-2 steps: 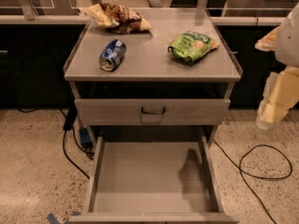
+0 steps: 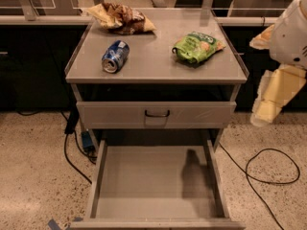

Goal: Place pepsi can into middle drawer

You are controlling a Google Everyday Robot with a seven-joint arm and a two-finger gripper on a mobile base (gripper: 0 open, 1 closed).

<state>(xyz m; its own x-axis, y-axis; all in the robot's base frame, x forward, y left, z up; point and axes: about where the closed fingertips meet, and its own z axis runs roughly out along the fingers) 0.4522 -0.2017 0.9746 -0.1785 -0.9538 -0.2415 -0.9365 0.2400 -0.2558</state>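
The pepsi can [image 2: 115, 56], blue with silver ends, lies on its side on the left part of the grey cabinet top [image 2: 153, 66]. The middle drawer [image 2: 144, 183] is pulled out below, toward the camera; its flat grey floor holds nothing. A shut drawer front with a black handle [image 2: 157, 113] sits above it. My gripper [image 2: 269, 99], a pale yellow-white shape at the end of the white arm, hangs at the right edge of the view. It is beside the cabinet, well right of the can, and holds nothing I can see.
A green snack bag [image 2: 195, 46] lies on the right of the cabinet top. A brown-and-yellow snack bag [image 2: 122, 18] lies at the back left. Black cables [image 2: 268, 171] run over the speckled floor on both sides of the cabinet. Dark counters stand behind.
My gripper has shifted slightly to the left, toward the cabinet. The can, the bags and the drawer have not moved.
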